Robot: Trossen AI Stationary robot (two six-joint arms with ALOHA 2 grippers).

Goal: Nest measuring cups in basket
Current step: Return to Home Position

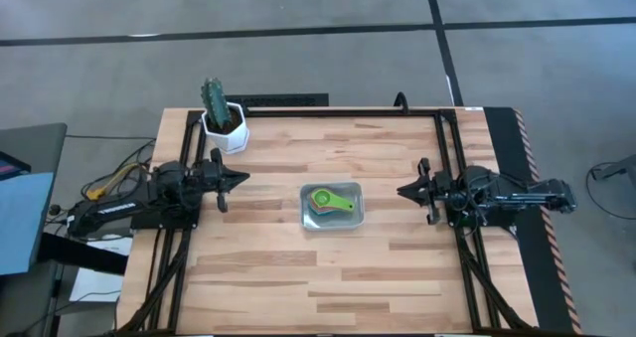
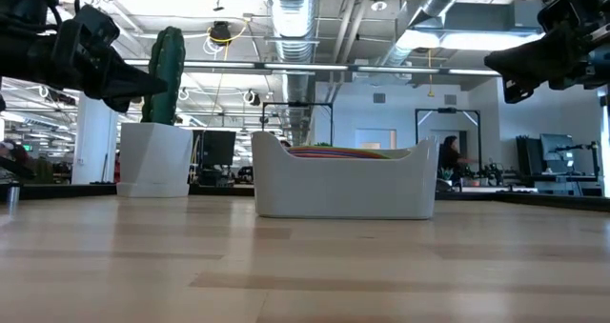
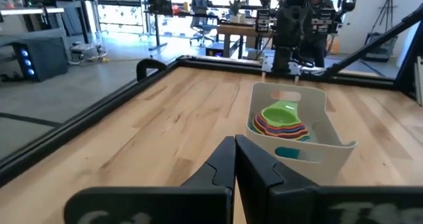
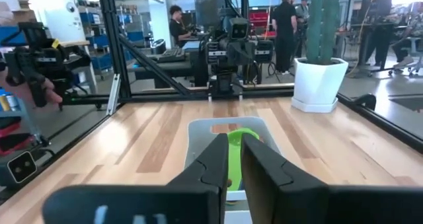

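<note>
Wooden worktop [image 1: 268, 277], nested measuring cups [image 1: 331, 200] in the basket [image 1: 306, 219]: light, stiff, slick plastic, best pinched by the handles [image 1: 345, 207], I'd judge; left jaws together and right jaws slightly parted, flanking the basket, well apart.

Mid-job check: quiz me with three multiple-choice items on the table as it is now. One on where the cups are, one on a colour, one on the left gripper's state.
1. Where are the cups?
A. nested in the basket
B. scattered loose
C. held aloft

2. What colour is the top cup?
A. pink
B. green
C. blue

3. How is the left gripper?
A. shut on a cup
B. open over the basket
C. shut, empty, left of the basket

Key:
1 A: the left wrist view shows the stack inside the basket's walls.
2 B: green lies uppermost from above.
3 C: its fingers meet with nothing between. The right gripper waits at the basket's right.
</note>
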